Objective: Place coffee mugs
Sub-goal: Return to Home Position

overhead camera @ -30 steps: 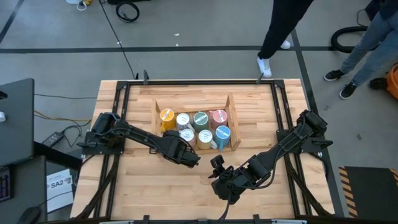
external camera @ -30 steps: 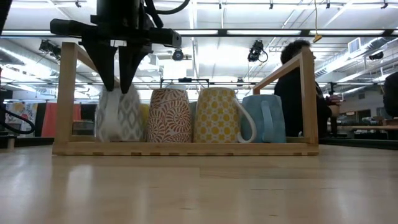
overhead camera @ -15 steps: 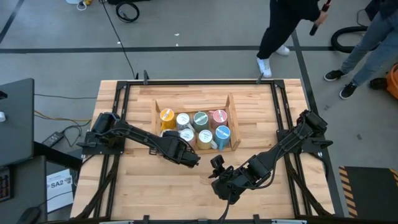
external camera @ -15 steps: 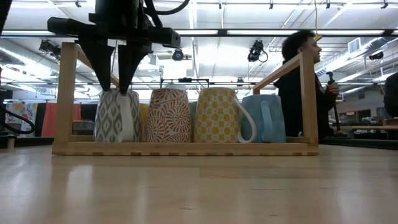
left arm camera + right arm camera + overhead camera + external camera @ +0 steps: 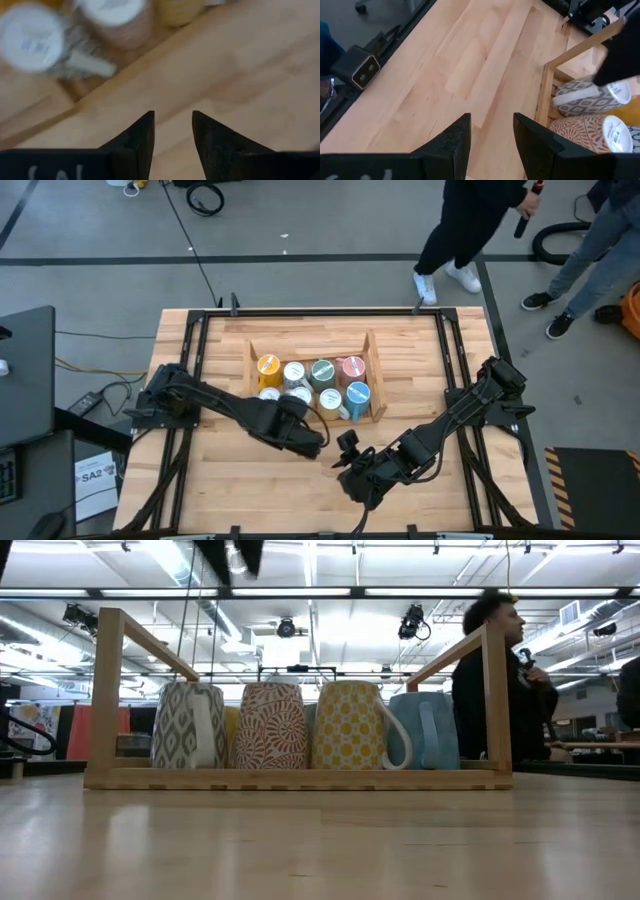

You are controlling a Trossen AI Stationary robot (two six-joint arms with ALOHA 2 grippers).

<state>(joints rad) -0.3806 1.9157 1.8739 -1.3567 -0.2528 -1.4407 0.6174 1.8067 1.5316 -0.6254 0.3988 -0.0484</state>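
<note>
Coffee mugs (image 5: 321, 372) all sat inside the wooden shelf (image 5: 376, 385) at the back middle of the table (image 5: 250, 480), in two rows of four as far as the high view showed, openings down. The front row in the low view was the grey patterned mug (image 5: 188, 725), orange patterned mug (image 5: 271, 725), yellow mug (image 5: 350, 725) and blue mug (image 5: 425, 730), standing upside down and packed side by side. No mug lay on the bare boards, so placing looked done. Left gripper (image 5: 310, 442) hung over the table just in front of the shelf's front rail, fingers parted by a narrow gap with nothing between them (image 5: 172, 137). Right gripper (image 5: 345, 465) sat nearer the front edge, also empty, fingers a moderate gap apart (image 5: 491, 127). Handling, my read: these looked like glazed ceramic, so rigid, slick, and likely to chip on a knock against the frame or a neighbour. Empty ones should be light enough for one arm. The best hold would be across the outside of the body, one finger on each side, clear of the handle (image 5: 398, 740). A handle grip would be off-centre and would let the mug swing. The tight packing left little room for the fingers, so an end mug would be easiest to reach.
</note>
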